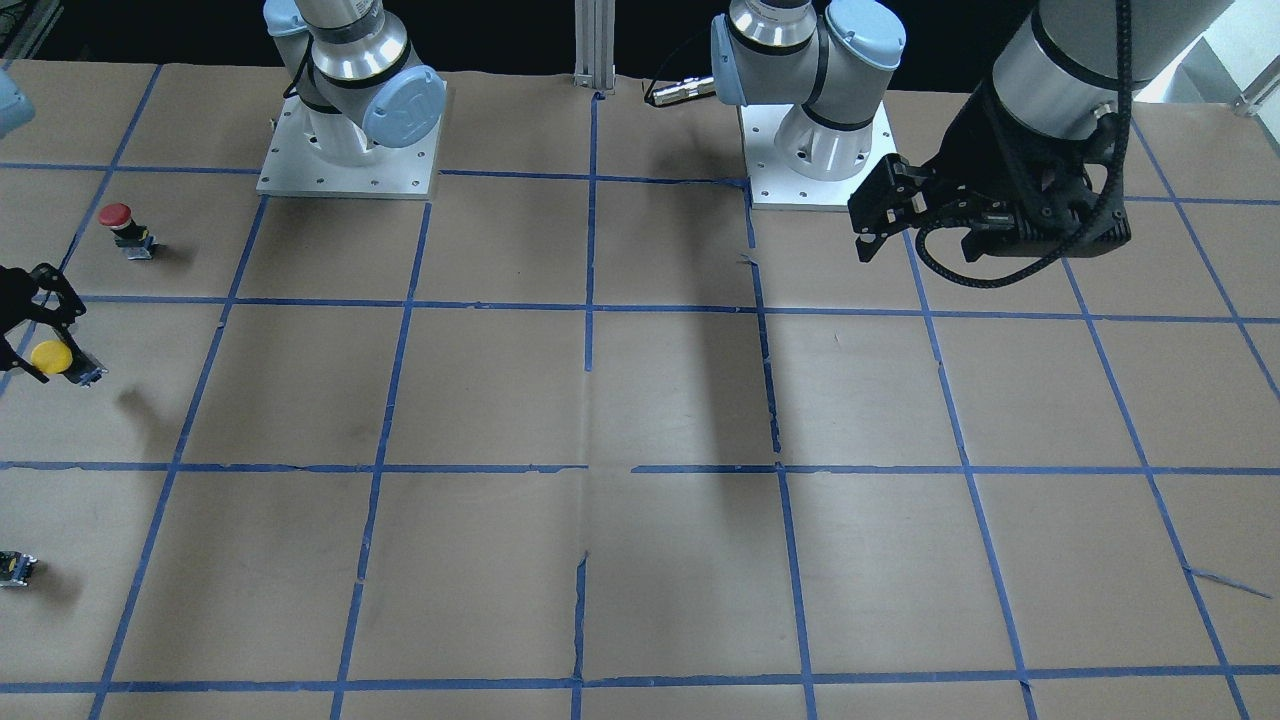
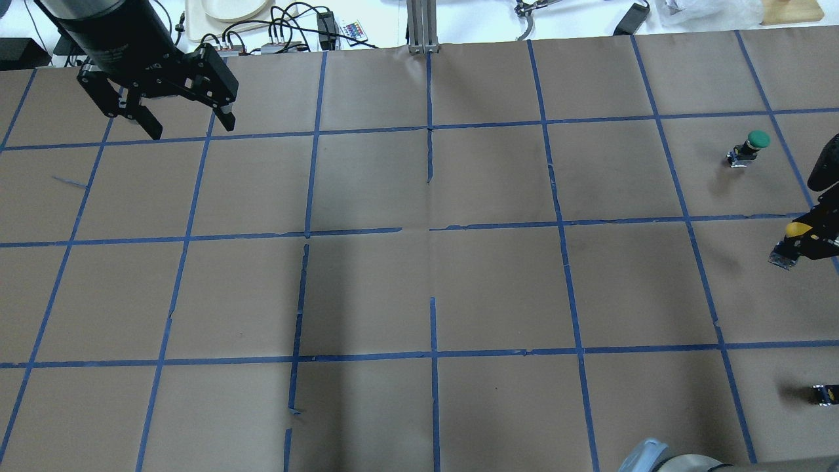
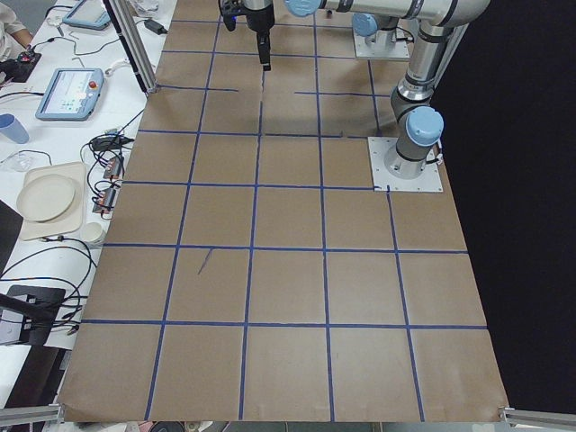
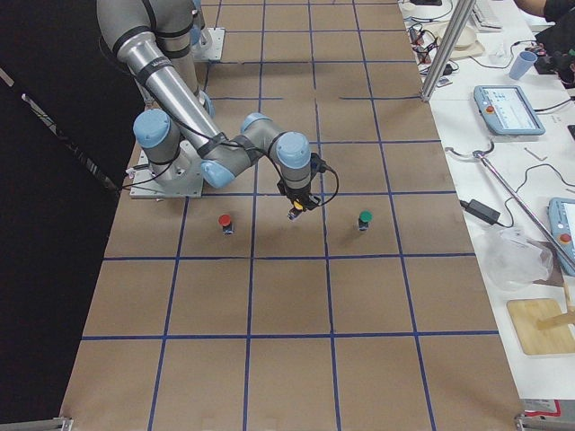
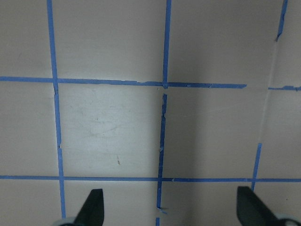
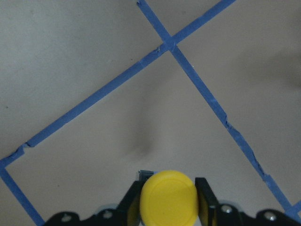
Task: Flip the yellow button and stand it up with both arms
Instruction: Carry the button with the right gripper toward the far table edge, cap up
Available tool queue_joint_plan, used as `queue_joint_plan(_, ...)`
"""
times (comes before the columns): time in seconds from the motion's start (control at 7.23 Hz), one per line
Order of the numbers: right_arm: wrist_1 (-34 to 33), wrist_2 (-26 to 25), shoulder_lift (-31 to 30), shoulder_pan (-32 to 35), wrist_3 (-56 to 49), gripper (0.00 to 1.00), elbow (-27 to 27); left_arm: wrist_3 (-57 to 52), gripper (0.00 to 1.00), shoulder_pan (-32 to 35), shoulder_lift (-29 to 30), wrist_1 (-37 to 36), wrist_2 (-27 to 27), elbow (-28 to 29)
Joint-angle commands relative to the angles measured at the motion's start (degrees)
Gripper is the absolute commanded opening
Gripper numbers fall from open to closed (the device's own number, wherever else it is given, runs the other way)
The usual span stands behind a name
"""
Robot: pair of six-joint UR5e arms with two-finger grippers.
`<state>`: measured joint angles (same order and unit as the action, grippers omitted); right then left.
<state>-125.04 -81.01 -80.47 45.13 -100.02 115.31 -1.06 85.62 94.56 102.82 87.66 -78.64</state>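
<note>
My right gripper (image 6: pixel 168 200) is shut on the yellow button (image 6: pixel 169 197). Its fingers (image 6: pixel 206 197) clamp the button just below the round cap. The gripper holds the button tilted above the paper, and the button's shadow lies on the table below. This shows at the left edge of the front view, with the gripper (image 1: pixel 35 340) and button (image 1: pixel 50 357), and at the right edge of the overhead view, with the button (image 2: pixel 795 231). My left gripper (image 2: pixel 190 128) is open and empty. It hangs high over the far left of the table (image 1: pixel 885 225), its fingertips (image 5: pixel 94 207) spread wide.
A red-capped button (image 1: pixel 118 222) stands near the right arm's base side. A green-capped button (image 2: pixel 754 143) stands farther out. The brown paper (image 2: pixel 419 288) carries a grid of blue tape.
</note>
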Motion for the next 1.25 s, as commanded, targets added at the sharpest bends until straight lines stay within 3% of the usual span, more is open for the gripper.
queue_joint_plan(0.0, -1.88, 3.47, 1.8, -1.27, -6.02, 0.05, 0.01, 0.27, 1.0, 0.07, -0.43, -0.25, -0.2, -0.02)
queue_joint_plan(0.55, -1.79, 5.34, 2.95, -1.8, -6.85, 0.05, 0.01, 0.1, 1.0, 0.07, 0.27, -0.78, 1.45, 1.21)
queue_joint_plan(1.11, -1.35, 5.16, 3.13, -1.8, -6.85, 0.16, 0.01, 0.01, 1.0, -0.02, 0.45, -1.13, 1.73, 0.86)
